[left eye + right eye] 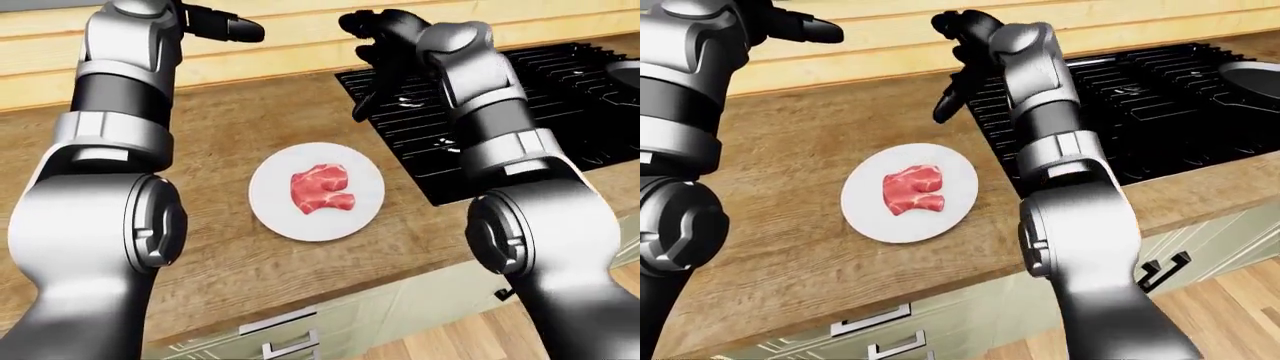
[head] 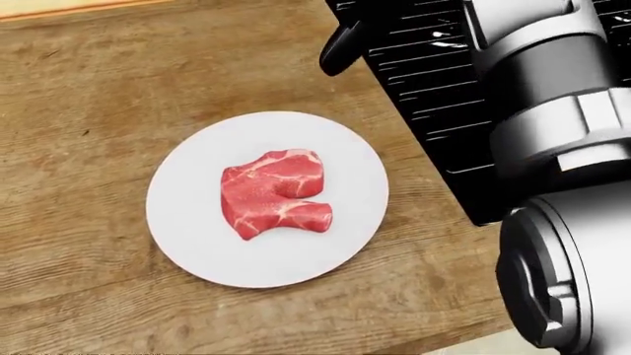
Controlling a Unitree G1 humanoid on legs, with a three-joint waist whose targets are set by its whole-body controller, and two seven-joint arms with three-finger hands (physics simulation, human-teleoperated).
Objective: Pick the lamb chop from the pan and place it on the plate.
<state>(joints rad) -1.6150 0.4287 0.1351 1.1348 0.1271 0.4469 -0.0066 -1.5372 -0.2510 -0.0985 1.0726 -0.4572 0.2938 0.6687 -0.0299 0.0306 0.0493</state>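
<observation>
Head view: chop (image 2: 274, 192) is lying flat mid-plate (image 2: 187, 237). Right hand (image 1: 372, 45) is hanging over the stove (image 1: 520, 97) edge, fingers loose, holding nothing. Placing looks done; next, just parking the arm.

both arms raised, right hand (image 1: 372, 56) open, left hand (image 1: 222, 26) seemingly open

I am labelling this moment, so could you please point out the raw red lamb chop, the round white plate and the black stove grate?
raw red lamb chop (image 2: 271, 194), head view, middle of the meat.
round white plate (image 2: 192, 222), head view, bare left part.
black stove grate (image 1: 560, 82), left-eye view, bars near its middle.
</observation>
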